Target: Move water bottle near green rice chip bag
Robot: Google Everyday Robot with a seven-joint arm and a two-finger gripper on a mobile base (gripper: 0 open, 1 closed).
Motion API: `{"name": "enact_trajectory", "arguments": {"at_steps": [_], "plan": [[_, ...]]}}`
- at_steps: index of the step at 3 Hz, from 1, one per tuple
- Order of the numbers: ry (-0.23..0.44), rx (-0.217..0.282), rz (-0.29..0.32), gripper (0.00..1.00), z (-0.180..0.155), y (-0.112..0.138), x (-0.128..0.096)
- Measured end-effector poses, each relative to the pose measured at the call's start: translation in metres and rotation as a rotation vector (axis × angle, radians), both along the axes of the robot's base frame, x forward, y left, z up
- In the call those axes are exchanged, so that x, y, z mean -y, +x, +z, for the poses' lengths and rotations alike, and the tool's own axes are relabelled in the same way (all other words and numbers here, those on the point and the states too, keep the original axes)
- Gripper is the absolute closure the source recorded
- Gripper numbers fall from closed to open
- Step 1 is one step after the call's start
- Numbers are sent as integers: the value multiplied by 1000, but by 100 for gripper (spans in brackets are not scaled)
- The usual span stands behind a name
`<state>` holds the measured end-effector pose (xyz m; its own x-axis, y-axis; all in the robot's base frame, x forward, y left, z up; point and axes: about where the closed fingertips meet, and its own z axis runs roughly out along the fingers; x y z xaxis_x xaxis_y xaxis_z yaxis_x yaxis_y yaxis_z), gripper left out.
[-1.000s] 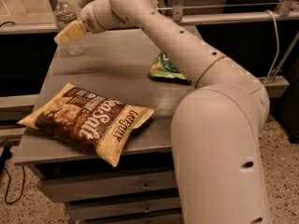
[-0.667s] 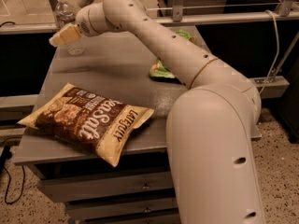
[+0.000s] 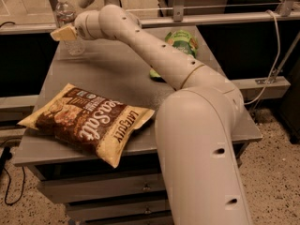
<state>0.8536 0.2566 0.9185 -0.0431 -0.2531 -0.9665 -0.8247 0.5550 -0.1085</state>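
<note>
- One water bottle (image 3: 64, 14) stood upright at about 11 o'clock on the table (image 3: 117, 81), close to the far left corner. It was clear plastic with a white cap on, and how full it was could not be told.
- The gripper (image 3: 60, 33) sat at the bottle's middle, overlapping it from the 3 o'clock side. Whether it was apart, together or clamped on the bottle could not be told.
- One green rice chip bag (image 3: 182, 40) lay at about 1 o'clock on the table, well apart from the bottle, partly hidden behind the arm (image 3: 154, 55).
- One larger brown-and-yellow chip bag (image 3: 89, 121) lay flat at about 7 o'clock, its corner hanging over the near edge.
- Both bags looked shut, so their contents were out of sight.
- Drawers (image 3: 108, 186) under the tabletop were closed.
- Count: one bottle, two bags, one arm, one gripper.
</note>
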Motion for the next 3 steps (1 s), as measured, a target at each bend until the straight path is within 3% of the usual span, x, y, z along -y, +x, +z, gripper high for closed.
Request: {"name": "enact_trajectory", "arguments": {"at_steps": [1, 3], "plan": [[35, 10, -29, 49, 3, 15, 2], [113, 44, -44, 94, 21, 13, 31]]}}
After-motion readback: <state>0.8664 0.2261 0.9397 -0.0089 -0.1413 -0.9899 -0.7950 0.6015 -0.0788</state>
